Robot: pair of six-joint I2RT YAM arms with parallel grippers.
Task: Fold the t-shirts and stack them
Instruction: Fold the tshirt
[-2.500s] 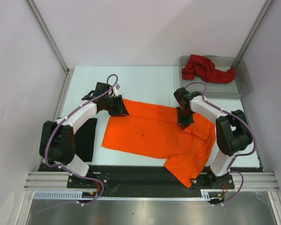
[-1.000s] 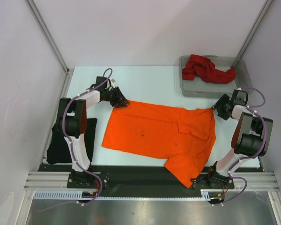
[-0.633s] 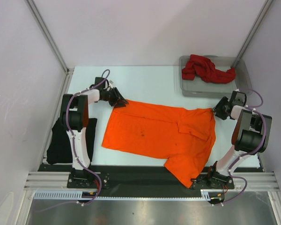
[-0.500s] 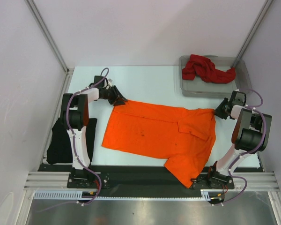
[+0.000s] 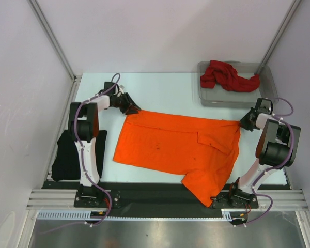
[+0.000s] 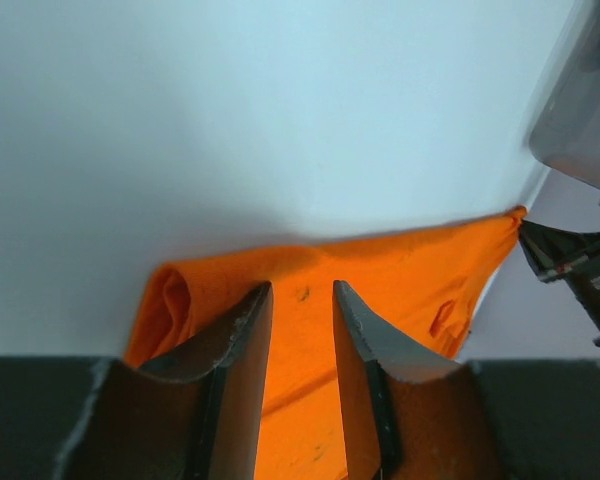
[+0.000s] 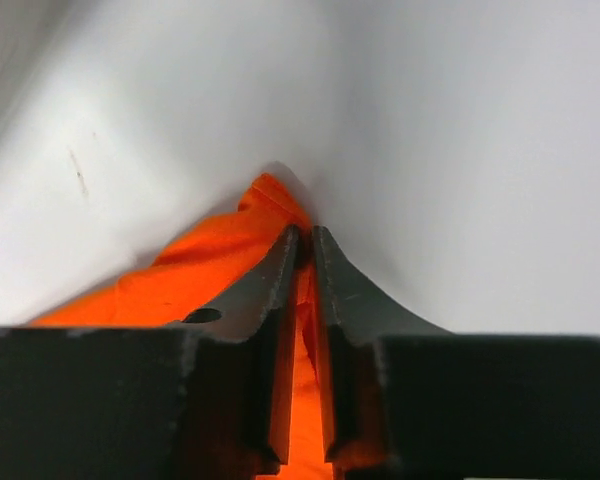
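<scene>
Flattening: orange shirt point(image 5: 175, 147) is being held by its far-right corner in the right gripper, left gripper point(image 5: 132, 109) part open at the far-left one. Next probably needs even tension, then folding.

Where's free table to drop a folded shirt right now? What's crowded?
Free: far table strip between orange t-shirt and back wall, left of the tray. Crowded: centre; right gripper pinches its far-right corner, left gripper is part open at the far-left one; black t-shirt near-left; red t-shirt in tray.

The orange t-shirt point(image 5: 170, 144) is matt cloth, the table point(image 5: 160, 90) smooth, the tray point(image 5: 227, 98) clear plastic.
</scene>
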